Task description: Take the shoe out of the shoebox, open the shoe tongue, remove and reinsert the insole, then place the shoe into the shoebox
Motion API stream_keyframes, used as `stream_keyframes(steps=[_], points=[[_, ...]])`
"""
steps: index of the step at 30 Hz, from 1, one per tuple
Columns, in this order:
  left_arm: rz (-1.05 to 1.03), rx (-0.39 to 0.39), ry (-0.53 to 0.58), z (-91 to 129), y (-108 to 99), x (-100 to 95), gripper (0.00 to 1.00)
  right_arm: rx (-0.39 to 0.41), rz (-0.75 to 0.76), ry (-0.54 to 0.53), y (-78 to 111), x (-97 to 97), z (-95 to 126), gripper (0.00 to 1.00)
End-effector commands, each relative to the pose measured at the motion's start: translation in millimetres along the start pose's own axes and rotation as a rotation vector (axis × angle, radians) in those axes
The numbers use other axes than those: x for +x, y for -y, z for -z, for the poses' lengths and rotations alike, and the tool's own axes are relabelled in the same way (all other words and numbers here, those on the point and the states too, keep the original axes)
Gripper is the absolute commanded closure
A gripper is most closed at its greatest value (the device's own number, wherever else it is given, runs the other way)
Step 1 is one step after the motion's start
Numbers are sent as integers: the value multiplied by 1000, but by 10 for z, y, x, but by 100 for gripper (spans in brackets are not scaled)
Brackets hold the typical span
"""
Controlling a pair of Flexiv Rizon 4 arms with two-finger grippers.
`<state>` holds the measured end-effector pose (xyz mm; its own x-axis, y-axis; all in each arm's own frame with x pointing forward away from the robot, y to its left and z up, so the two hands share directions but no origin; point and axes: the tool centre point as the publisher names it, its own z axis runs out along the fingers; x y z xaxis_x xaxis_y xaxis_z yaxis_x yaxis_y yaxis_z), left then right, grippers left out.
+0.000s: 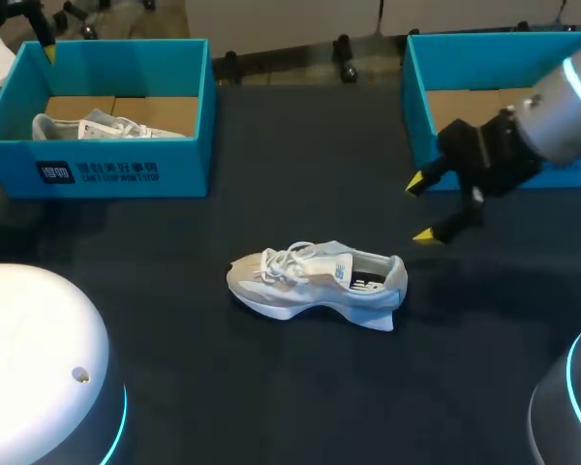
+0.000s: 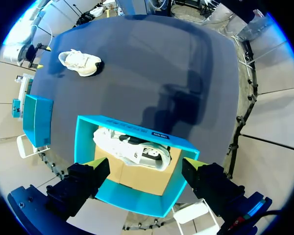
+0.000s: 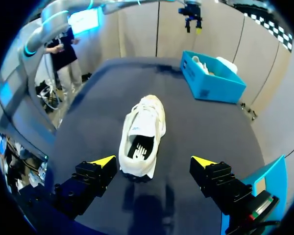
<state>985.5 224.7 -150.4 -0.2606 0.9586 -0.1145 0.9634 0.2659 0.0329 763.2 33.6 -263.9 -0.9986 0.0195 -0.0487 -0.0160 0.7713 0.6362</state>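
Sneaker of pale grey and white mesh, laces upward, rests on its sole on the dark table, outside both boxes. Well beyond its toe stands a teal cardboard shoebox holding a second pale shoe. The left gripper hangs above that box, fingers spread and empty. Near the sneaker's heel the right gripper hovers, fingers apart, holding nothing, another teal box just behind it.
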Motion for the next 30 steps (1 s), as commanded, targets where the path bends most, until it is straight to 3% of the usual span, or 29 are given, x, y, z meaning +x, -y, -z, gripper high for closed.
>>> stream_keyframes(steps=[1,12,19,30], points=[[1,-3,-2,2,14,0,0,-143,19,2,209,69,37,0],[1,-3,-2,2,14,0,0,-214,96,21,498,52,5,0],[1,-3,-2,2,14,0,0,-278,102,-22,568,95,-89,0],[1,-3,-2,2,14,0,0,-262,101,-45,582,143,-152,0]])
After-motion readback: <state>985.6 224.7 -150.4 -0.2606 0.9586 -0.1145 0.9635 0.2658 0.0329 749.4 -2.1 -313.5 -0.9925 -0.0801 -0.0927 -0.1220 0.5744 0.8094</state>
